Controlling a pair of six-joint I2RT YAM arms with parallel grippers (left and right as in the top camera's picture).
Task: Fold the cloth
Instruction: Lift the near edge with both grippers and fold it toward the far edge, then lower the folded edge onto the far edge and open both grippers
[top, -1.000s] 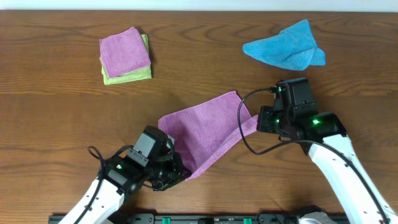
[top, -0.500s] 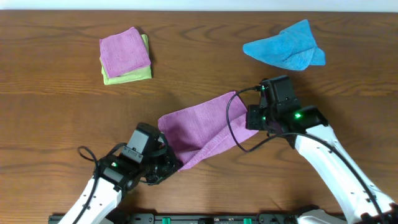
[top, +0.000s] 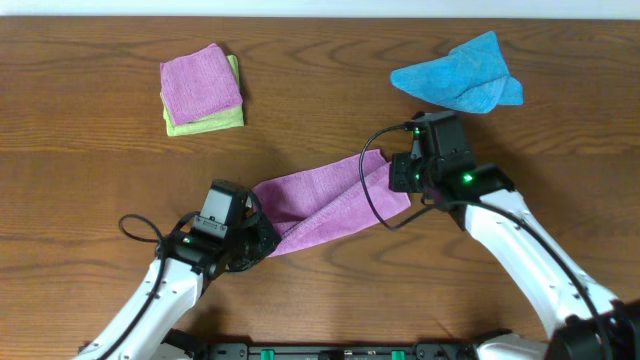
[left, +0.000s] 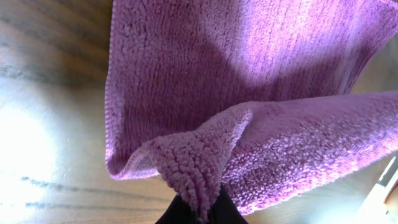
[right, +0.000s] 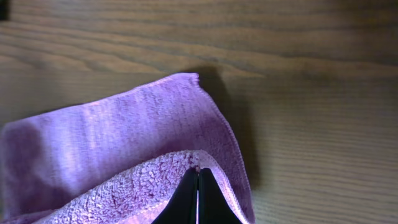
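Note:
A purple cloth (top: 325, 200) lies half folded across the middle of the table. My left gripper (top: 258, 237) is shut on its near left corner, seen bunched between the fingers in the left wrist view (left: 198, 208). My right gripper (top: 397, 172) is shut on the near right corner and holds it over the cloth's far right corner. In the right wrist view the fingertips (right: 198, 177) pinch the upper layer's edge above the lower layer (right: 118, 130). The lifted near edge lies over the far half.
A folded pink cloth (top: 200, 83) sits on a green one (top: 215, 121) at the back left. A crumpled blue cloth (top: 460, 76) lies at the back right. Bare wooden table (top: 90, 190) surrounds the purple cloth.
Both grippers have carried the cloth's near edge away from me, toward the far edge. The cloth went from a wide open shape to a narrow doubled band.

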